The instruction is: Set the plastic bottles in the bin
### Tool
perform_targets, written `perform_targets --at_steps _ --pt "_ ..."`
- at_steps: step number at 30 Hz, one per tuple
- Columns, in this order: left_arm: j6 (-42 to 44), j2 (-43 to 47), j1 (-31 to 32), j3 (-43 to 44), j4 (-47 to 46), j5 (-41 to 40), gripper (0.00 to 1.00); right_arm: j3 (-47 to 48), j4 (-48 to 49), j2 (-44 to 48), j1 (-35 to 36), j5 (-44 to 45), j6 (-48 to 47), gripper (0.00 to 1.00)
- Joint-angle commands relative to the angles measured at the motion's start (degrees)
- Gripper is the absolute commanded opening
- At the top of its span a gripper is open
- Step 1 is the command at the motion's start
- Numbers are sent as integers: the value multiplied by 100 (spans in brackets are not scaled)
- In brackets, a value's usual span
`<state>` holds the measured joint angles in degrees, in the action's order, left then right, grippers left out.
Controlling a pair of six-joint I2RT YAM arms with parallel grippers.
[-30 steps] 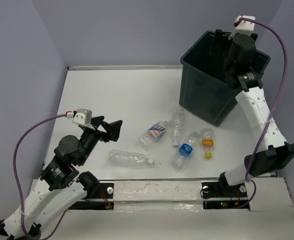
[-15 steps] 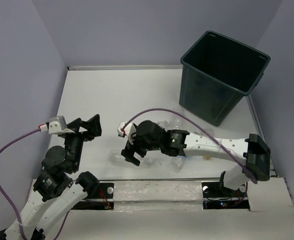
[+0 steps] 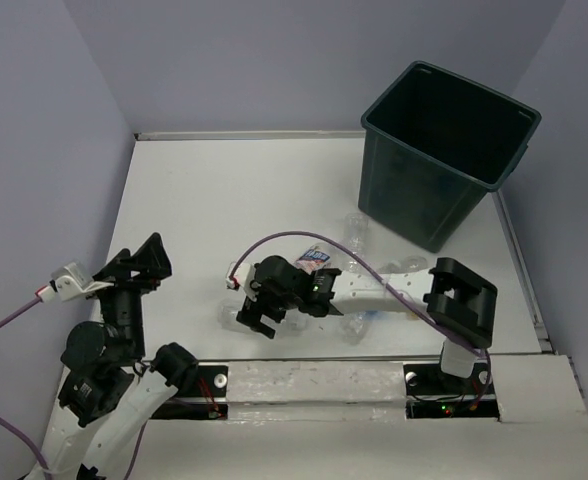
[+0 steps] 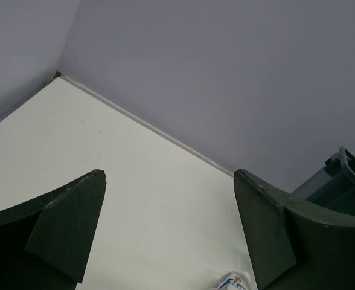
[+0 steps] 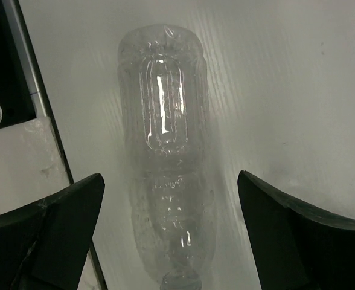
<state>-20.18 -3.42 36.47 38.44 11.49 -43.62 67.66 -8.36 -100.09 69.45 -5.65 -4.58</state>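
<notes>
The bin (image 3: pixel 444 150) stands at the back right, and its corner shows in the left wrist view (image 4: pixel 340 181). My right gripper (image 3: pixel 259 315) is open, low over a clear bottle without a label (image 3: pixel 224 313) that lies near the front edge. In the right wrist view this bottle (image 5: pixel 165 175) lies lengthwise between the spread fingers (image 5: pixel 63 229), cap end towards the camera; the gripper (image 5: pixel 171 229) does not touch it. A bottle with a white-blue label (image 3: pixel 314 258) and a clear one (image 3: pixel 354 232) lie behind the arm. The other bottles are mostly hidden under the right arm. My left gripper (image 3: pixel 139 265) is open and empty at the left, also seen in the left wrist view (image 4: pixel 168 181).
The right arm lies across the table's middle, over the bottle cluster. The table's near edge with its metal rail (image 5: pixel 26 78) runs close beside the clear bottle. A labelled bottle's tip (image 4: pixel 232 282) shows low in the left wrist view. Grey walls (image 3: pixel 274 60) enclose the table.
The right arm swung from the bin down to the near clear bottle and now straddles it with open fingers. The left arm drew back to the left and tilted upward.
</notes>
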Motion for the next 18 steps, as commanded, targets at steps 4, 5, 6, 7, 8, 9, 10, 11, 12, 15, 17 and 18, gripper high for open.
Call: perform_targets --at_steps 4,5,6,7,8,9,10,11,12,15,17,18 --pt "50 -370 -175 -38 -366 169 96 327 484 -634 121 -349 80 90" --pt "76 -396 -201 -38 -401 213 96 397 502 -739 121 -271 106 87" --pt "85 -414 -262 -47 -410 291 96 432 537 -774 121 -209 150 75" --pt "76 -440 -289 -38 -402 327 96 467 563 -792 121 -148 185 69" --pt "76 -458 -316 -29 -393 353 96 485 616 -801 121 -86 220 62" --pt "59 -466 -342 -29 -384 415 96 476 677 -714 121 36 299 56" --pt "59 -475 -386 -38 -401 441 96 450 765 -635 121 90 326 46" --pt "67 -467 -403 -47 -436 468 96 424 922 -538 121 186 343 43" --pt "67 -467 -412 -55 -454 546 96 406 959 -268 121 474 405 43" --pt "85 -562 -456 -99 -577 905 96 406 1047 496 121 1343 432 42" --pt "85 -712 -483 -91 -621 1257 96 494 1056 867 60 1872 388 42" --pt "76 -904 -526 -91 -691 1711 96 546 1047 1051 -79 2362 248 42"
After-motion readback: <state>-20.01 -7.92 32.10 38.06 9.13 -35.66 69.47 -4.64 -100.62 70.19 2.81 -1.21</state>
